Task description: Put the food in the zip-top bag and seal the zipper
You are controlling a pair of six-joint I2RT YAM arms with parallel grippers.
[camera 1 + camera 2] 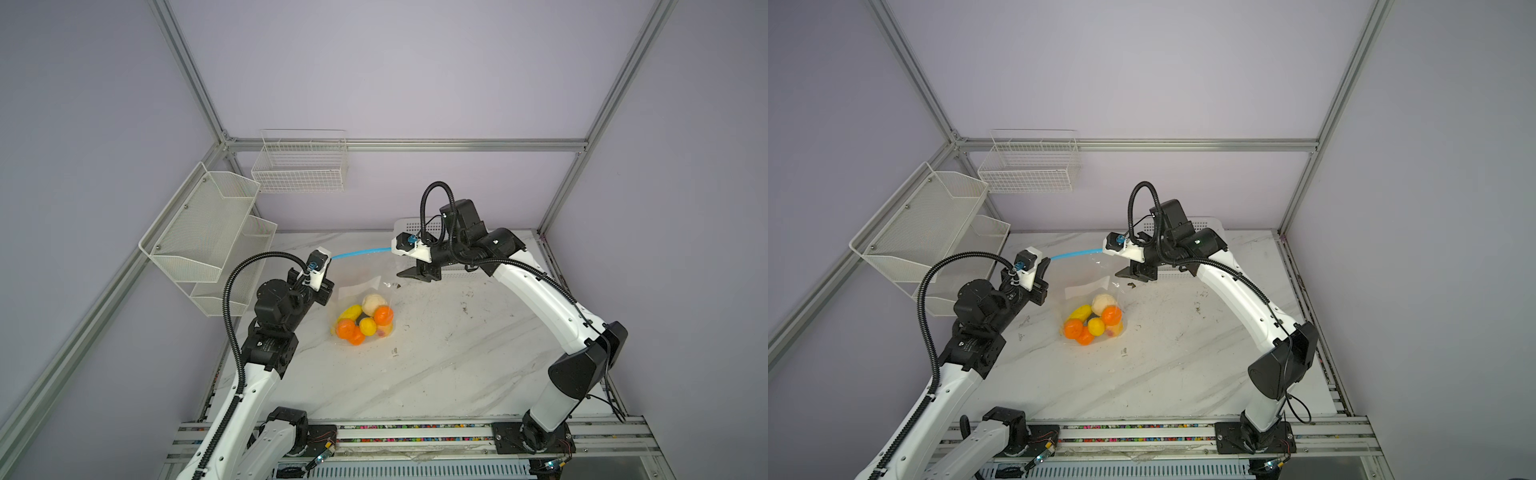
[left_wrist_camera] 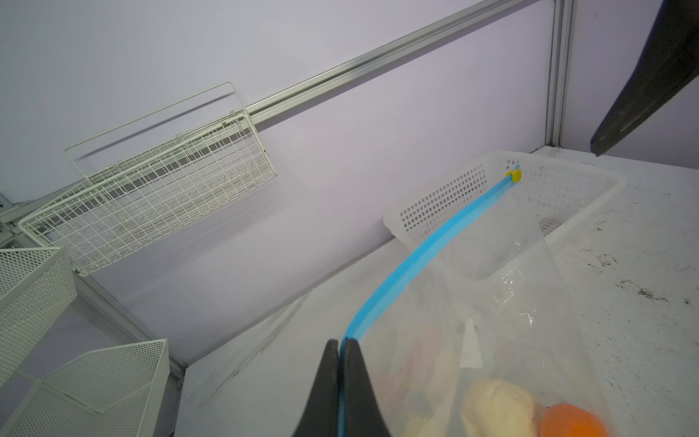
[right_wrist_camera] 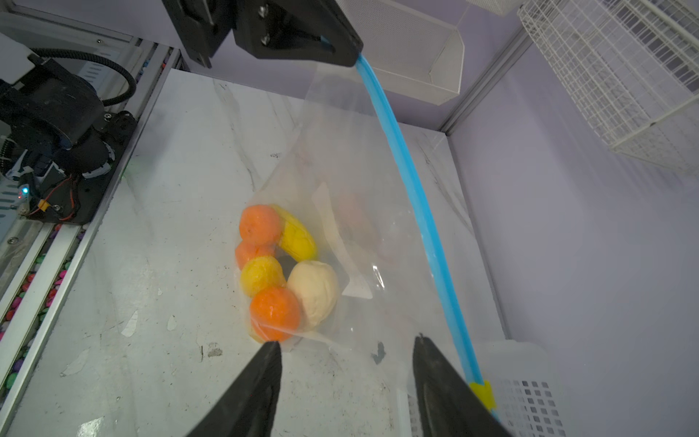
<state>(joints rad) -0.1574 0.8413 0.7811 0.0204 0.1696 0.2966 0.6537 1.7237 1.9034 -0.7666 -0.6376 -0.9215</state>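
A white perforated plastic basket (image 1: 415, 226) stands on the marble tabletop (image 1: 436, 365) just behind the right gripper (image 3: 346, 342). A 2-tier white mesh rack (image 1: 208, 224) hangs on the side wall left of the left gripper (image 2: 342, 342); 1 wire basket (image 1: 299, 166) hangs on the back wall, beyond and above it. Dark scuffs (image 1: 464, 308) mark the tabletop.

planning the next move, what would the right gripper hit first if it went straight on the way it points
Likely the crinkly transparent plastic zip-top bag, its film just ahead of the open right gripper, though depth is unclear.
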